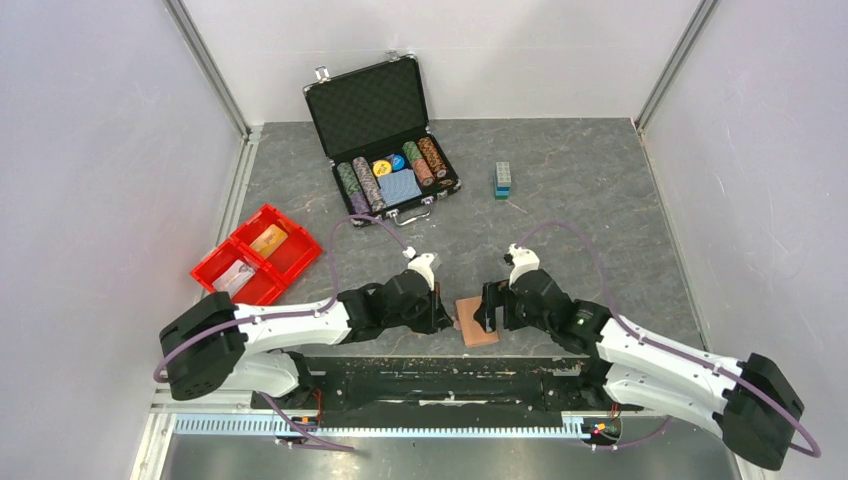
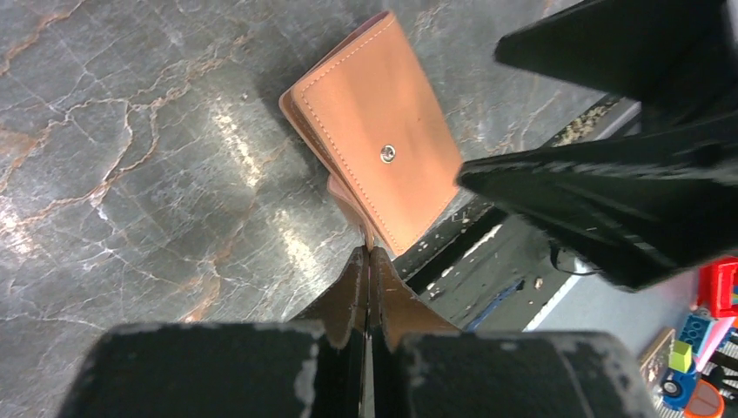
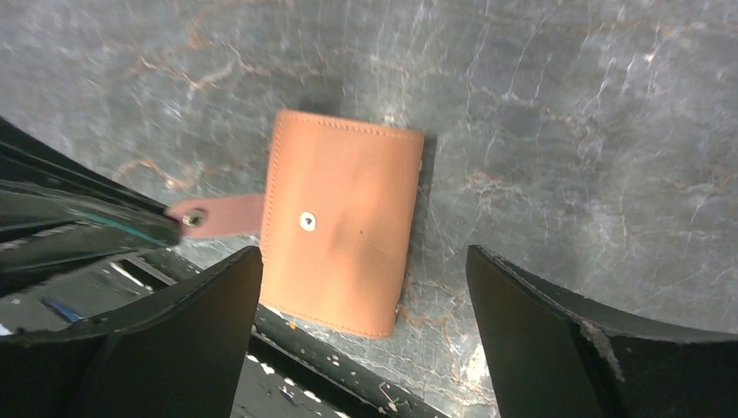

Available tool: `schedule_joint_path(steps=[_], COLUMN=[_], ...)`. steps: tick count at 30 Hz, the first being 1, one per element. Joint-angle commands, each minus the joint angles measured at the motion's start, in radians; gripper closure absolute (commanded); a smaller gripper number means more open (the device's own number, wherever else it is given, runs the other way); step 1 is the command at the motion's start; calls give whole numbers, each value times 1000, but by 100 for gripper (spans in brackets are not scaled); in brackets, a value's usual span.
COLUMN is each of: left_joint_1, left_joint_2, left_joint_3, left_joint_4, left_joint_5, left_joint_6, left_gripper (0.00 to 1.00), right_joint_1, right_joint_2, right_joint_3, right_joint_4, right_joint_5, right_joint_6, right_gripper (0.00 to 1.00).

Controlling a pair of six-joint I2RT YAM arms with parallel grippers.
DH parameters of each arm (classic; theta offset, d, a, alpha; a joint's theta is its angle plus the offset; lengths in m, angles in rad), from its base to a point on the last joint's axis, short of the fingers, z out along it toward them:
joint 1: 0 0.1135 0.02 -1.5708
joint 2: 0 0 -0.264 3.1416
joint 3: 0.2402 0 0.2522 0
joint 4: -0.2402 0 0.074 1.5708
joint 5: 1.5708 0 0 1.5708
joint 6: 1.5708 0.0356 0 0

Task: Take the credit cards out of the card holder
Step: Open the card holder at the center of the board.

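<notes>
The card holder [image 3: 339,222] lies folded shut on the desk [image 1: 600,200], directly under the right jaws and just ahead of the left jaws, close to the desk's near edge. Its closing tab [image 3: 218,215] is unsnapped and sticks out sideways toward the left jaws, which are closed on its end. The right jaws stand wide open, one finger on either side of the holder and not touching it.

To do this step well, I judge that the left jaws should hold the tab firmly and pull lightly, only enough to lift the cover. The right jaws should press down or pinch the lower half, so the holder opens rather than slides. Its corner lies close to the desk edge, so any drag should go away from that edge.

The credit cards are not visible, as the closed cover hides them. The overhead view shows little of the holder [image 1: 477,322] between the two arms. In the red bin [image 1: 300,262], well off to the side of the left jaws, the contents are too small to identify.
</notes>
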Motion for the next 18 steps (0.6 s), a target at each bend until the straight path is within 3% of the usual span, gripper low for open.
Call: schedule_joint_path(steps=[1, 5, 18], left_joint_1=[0, 0, 1], left_joint_2=[-50, -63, -93], left_joint_3=[-24, -30, -33], left_joint_4=[118, 126, 137], left_joint_5=[10, 10, 11], left_joint_6=[-42, -39, -37], left_gripper=[98, 98, 98], right_joint_1=[55, 109, 205], right_joint_2=[42, 82, 169], right_joint_3=[41, 45, 61], right_joint_4=[-9, 32, 53], right_joint_5=[77, 69, 133], right_joint_6=[30, 37, 77], right_gripper=[7, 2, 3])
